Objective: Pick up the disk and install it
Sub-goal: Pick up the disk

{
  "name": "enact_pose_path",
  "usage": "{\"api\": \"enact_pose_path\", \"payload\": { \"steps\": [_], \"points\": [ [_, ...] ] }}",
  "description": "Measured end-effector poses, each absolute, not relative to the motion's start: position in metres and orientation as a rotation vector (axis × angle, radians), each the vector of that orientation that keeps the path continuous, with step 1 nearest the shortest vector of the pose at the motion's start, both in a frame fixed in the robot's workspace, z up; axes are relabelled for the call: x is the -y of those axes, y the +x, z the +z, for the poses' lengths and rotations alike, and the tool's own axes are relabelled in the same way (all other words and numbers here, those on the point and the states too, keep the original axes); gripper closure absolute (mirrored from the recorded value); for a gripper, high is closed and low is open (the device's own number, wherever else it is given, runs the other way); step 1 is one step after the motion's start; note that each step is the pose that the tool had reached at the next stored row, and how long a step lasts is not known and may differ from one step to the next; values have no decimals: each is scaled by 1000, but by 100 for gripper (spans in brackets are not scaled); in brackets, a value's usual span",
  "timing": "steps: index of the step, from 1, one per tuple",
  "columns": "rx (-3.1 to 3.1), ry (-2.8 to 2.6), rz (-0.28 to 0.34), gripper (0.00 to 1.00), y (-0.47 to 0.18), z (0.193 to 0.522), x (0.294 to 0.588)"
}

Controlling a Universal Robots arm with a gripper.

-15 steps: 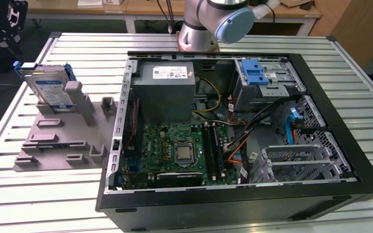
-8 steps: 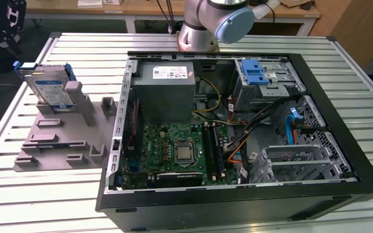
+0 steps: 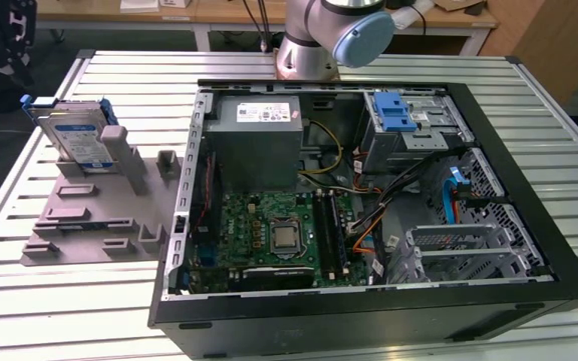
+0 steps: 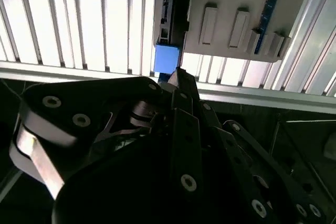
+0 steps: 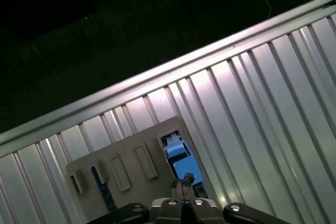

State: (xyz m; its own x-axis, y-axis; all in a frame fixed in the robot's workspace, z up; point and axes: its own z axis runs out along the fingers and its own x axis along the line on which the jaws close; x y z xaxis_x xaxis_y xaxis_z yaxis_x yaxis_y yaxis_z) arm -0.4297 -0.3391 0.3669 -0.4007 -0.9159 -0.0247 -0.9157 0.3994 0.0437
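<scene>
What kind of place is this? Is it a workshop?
Probably a robotics lab or workshop. A grey robot arm with a blue cap stands on a ribbed metal table, behind an open black computer case showing its green circuit board. Wooden desks stand in the background.

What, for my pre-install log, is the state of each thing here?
disk: standing upright in the grey holder, not yet installed.
computer case: lying on its side, side panel off, insides exposed.
gripper: shut, holding nothing, close to the disk.
</scene>
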Motion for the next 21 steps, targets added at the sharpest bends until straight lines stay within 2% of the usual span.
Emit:
{"api": "enact_pose_path", "payload": {
  "steps": [21],
  "points": [
    [2305,2118,-76,89,-430,365,339]
  ]
}}
